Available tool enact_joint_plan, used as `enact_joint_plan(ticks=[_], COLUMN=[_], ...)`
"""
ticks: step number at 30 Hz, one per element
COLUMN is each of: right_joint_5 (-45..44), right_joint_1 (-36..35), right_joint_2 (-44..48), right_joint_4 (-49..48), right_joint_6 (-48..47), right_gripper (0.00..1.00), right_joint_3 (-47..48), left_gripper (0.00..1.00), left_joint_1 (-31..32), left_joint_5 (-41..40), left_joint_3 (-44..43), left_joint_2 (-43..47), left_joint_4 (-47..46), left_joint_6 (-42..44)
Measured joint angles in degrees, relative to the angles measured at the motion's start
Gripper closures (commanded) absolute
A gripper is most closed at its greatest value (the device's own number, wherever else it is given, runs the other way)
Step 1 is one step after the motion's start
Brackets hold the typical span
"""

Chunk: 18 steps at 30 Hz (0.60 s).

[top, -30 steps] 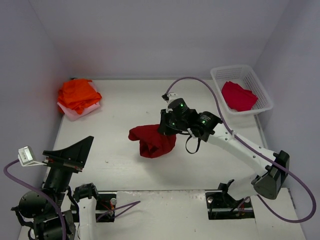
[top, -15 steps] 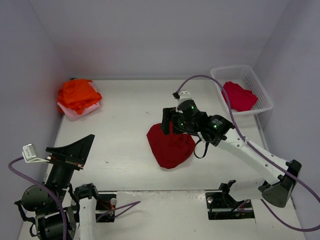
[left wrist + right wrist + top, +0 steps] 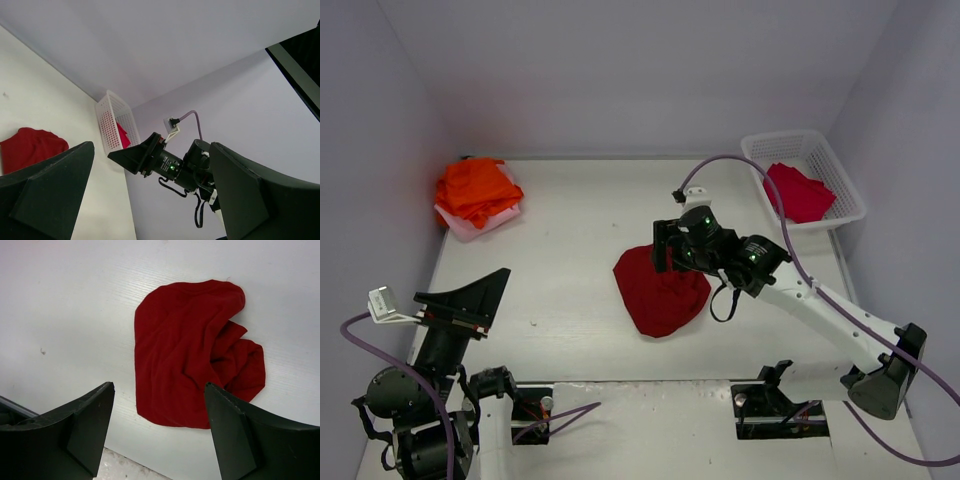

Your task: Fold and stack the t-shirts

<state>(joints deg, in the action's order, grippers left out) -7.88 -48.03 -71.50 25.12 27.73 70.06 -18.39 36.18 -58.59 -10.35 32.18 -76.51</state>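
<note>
A dark red t-shirt (image 3: 660, 292) lies crumpled in a rounded heap on the white table's middle, also in the right wrist view (image 3: 190, 355) and the left wrist view (image 3: 27, 147). My right gripper (image 3: 667, 256) hovers high above its far edge, open, with nothing between its fingers (image 3: 159, 386). Bright orange t-shirts (image 3: 475, 188) sit piled on a pale pink one (image 3: 468, 224) at the far left. A crimson t-shirt (image 3: 798, 190) lies in the basket. My left gripper (image 3: 470, 300) stands open and empty over the near left edge, pointing right (image 3: 151, 145).
A white lattice basket (image 3: 843, 178) stands at the far right corner, also seen in the left wrist view (image 3: 107, 122). Grey walls close in the table on three sides. The arm bases and purple cables sit along the near edge.
My right gripper opened and let go of the dark red t-shirt, which dropped from a hanging bunch onto the table. The gripper shifted a little to the right. The left arm barely moved.
</note>
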Motion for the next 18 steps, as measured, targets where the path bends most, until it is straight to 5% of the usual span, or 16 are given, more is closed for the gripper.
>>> enact_joint_plan(ticks=[10,18], right_joint_5=[1.7,5.7], right_joint_1=[9.6,10.0], right_joint_2=[-0.1,-2.2], right_joint_4=[-1.1,-3.3], right_joint_6=[1.2,3.1], right_gripper=[0.36,0.44], right_joint_3=[-4.4,-9.8], left_gripper=[0.07,0.07], left_joint_1=[0.0,0.0], left_joint_5=[0.0,0.0], left_joint_3=[0.1,0.4], left_joint_2=[0.0,0.0], left_joint_4=[0.0,-0.3], left_joint_6=[0.0,-0.1])
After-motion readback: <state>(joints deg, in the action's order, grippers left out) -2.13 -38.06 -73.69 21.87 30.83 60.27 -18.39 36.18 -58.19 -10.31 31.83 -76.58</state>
